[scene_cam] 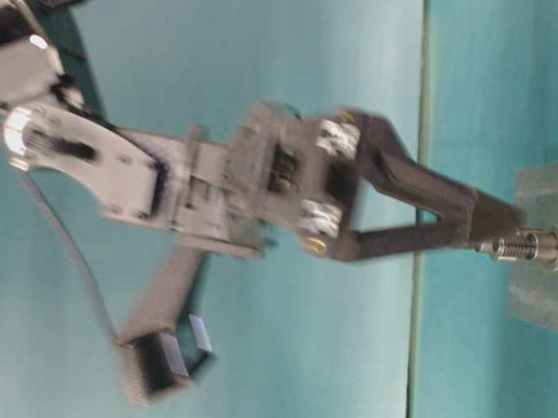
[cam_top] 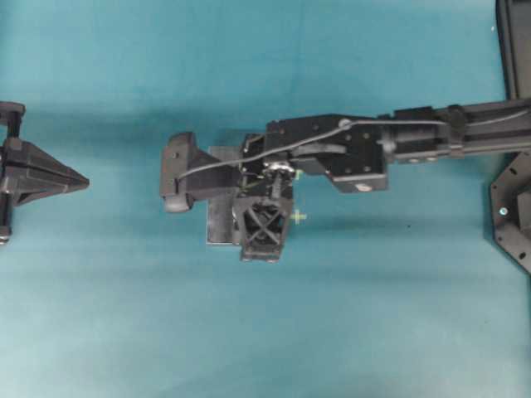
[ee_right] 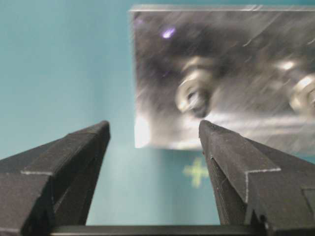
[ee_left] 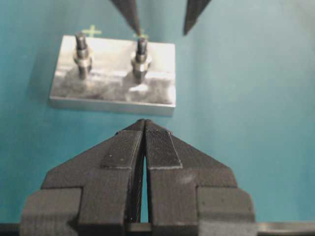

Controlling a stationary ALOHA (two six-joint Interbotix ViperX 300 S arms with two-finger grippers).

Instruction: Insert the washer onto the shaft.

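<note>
Right end effector [ee_right: 152,142] wide open, empty, frame centre above metal plate [ee_right: 157,59] with 2 shafts [ee_left: 141,59], left end effector [ee_left: 144,142] closed, empty, teal counter [cam_top: 124,315]

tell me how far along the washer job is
Looks nearly done: both shafts on the metal plate carry a silvery ring, seemingly a washer, around them. In hand: nothing; the right gripper is open and empty just above one shaft, and the left gripper is shut, away from the plate. Left: probably only pulling the right arm clear.
</note>
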